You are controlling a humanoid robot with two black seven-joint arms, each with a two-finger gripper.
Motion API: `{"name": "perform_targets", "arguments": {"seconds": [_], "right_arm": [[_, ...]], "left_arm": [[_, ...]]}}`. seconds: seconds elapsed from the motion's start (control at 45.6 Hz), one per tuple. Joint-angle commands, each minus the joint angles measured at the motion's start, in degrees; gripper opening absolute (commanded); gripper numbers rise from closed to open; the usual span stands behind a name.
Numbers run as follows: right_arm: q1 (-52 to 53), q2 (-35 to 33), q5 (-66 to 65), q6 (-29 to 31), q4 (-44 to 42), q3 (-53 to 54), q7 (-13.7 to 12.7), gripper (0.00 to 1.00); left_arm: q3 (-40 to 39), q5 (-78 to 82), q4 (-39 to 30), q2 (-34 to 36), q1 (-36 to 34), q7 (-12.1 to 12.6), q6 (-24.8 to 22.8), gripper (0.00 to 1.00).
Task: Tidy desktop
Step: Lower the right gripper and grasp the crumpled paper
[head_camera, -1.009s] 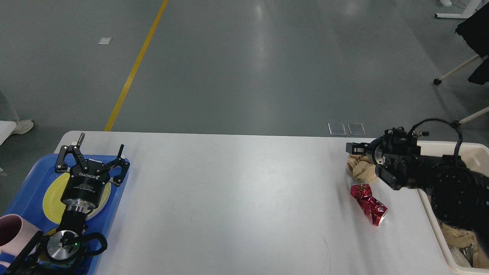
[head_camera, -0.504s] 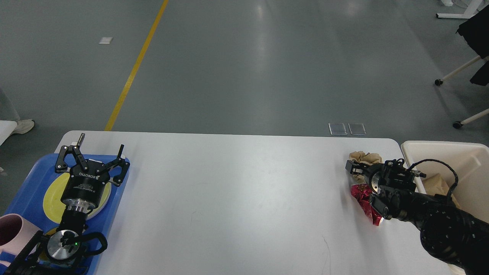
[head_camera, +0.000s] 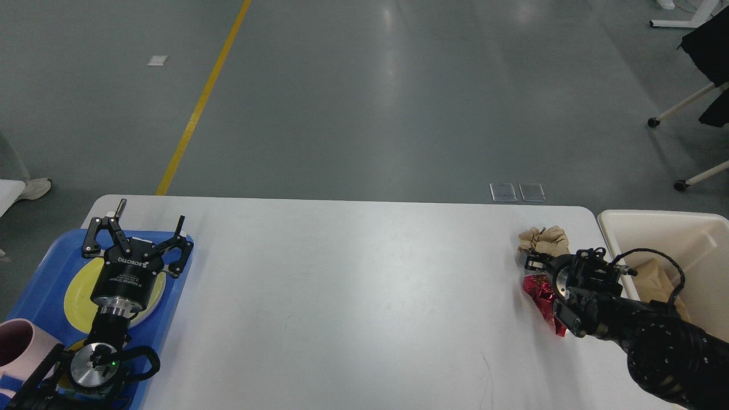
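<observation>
The white desktop point(head_camera: 353, 296) fills the lower part of the head view. A crumpled brown paper ball point(head_camera: 544, 240) lies near its far right corner, with a crushed red foil wrapper point(head_camera: 541, 293) just in front of it. My right gripper point(head_camera: 529, 263) sits low between the two, touching or nearly touching both; its fingers are dark and cannot be told apart. My left gripper point(head_camera: 136, 230) is open and empty above the blue tray point(head_camera: 40, 279) at the far left.
A yellow plate point(head_camera: 77, 293) lies on the blue tray, and a pink cup point(head_camera: 17, 339) stands at its near end. A cream bin point(head_camera: 678, 239) holding brown paper stands off the table's right edge. Chair legs stand on the floor at far right.
My right arm has dropped and pulled back towards me; its gripper moved from above the paper ball down to between the ball and the red wrapper. The left arm has not moved.
</observation>
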Motion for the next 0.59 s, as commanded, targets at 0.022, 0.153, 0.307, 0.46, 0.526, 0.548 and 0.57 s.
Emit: {"name": "perform_targets", "arguments": {"seconds": [0.022, 0.153, 0.307, 0.46, 0.526, 0.548, 0.57], "right_arm": [[-0.02, -0.16, 0.05, 0.01, -0.07, 0.16, -0.02, 0.28], [-0.20, -0.25, 0.05, 0.10, 0.10, 0.25, -0.11, 0.00], [-0.29, -0.25, 0.05, 0.27, 0.28, 0.16, -0.38, 0.00], [-0.11, -0.51, 0.05, 0.36, 0.72, 0.25, -0.46, 0.00], [0.24, -0.60, 0.05, 0.36, 0.89, 0.25, -0.55, 0.00], [0.33, -0.60, 0.05, 0.45, 0.89, 0.25, -0.55, 0.00], [0.41, -0.60, 0.14, 0.45, 0.89, 0.25, -0.55, 0.00]], "left_arm": [[0.00, 0.05, 0.00, 0.00, 0.03, 0.00, 0.00, 0.97], [0.00, 0.05, -0.08, 0.00, -0.05, 0.00, 0.00, 0.97], [0.00, 0.05, -0.08, 0.00, -0.05, 0.00, 0.00, 0.97], [0.00, -0.04, -0.08, 0.00, 0.03, 0.00, 0.00, 0.97], [0.00, 0.05, 0.00, 0.00, 0.03, 0.00, 0.00, 0.97], [0.00, 0.05, -0.08, 0.00, -0.05, 0.00, 0.00, 0.97], [0.00, 0.05, -0.08, 0.00, 0.03, 0.00, 0.00, 0.97]]}}
